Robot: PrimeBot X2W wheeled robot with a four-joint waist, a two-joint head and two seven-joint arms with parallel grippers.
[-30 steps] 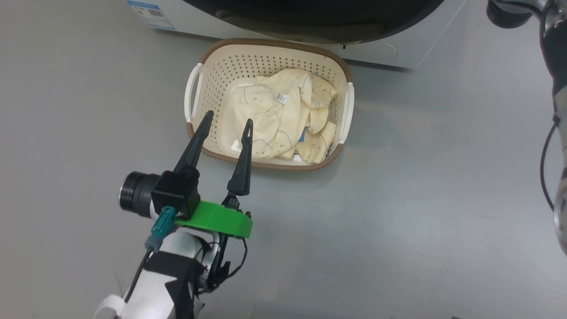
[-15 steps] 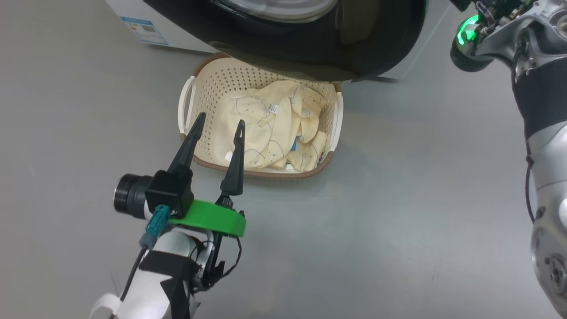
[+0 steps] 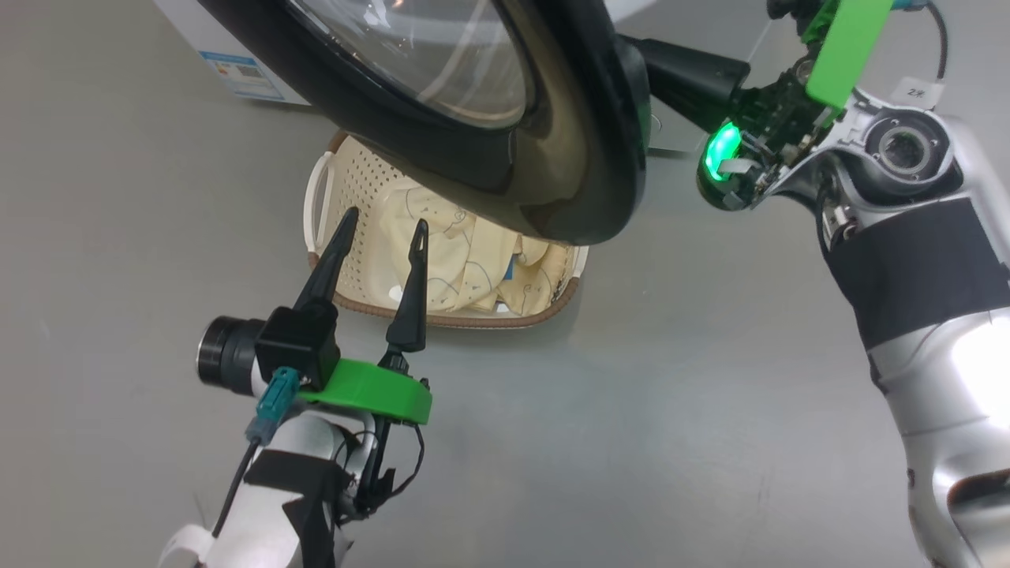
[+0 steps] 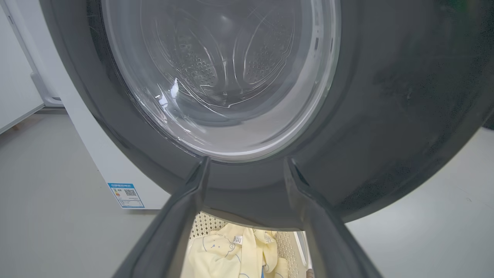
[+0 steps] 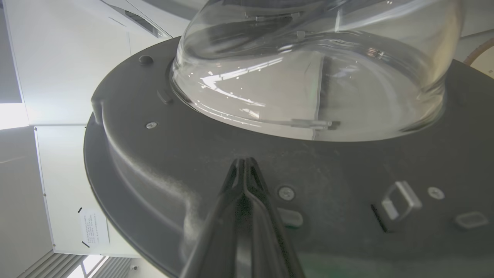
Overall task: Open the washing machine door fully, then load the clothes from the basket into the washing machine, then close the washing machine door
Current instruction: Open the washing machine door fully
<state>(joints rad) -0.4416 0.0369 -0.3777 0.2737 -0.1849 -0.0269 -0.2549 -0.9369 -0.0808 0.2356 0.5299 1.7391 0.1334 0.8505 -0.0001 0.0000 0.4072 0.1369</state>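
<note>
Clothes in basket — (under door)

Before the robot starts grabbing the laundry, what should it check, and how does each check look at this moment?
1. The washing machine door fully open: not ok; in the head view it hangs over the far part of the basket.
2. The right gripper on the door: ok; shut, tips against its inner black face.
3. The left gripper ready: ok; open, empty, by the basket's near rim.
4. The clothes within reach: ok; pale yellow heap in the basket.
5. The washing machine opening clear: cannot tell.
</note>
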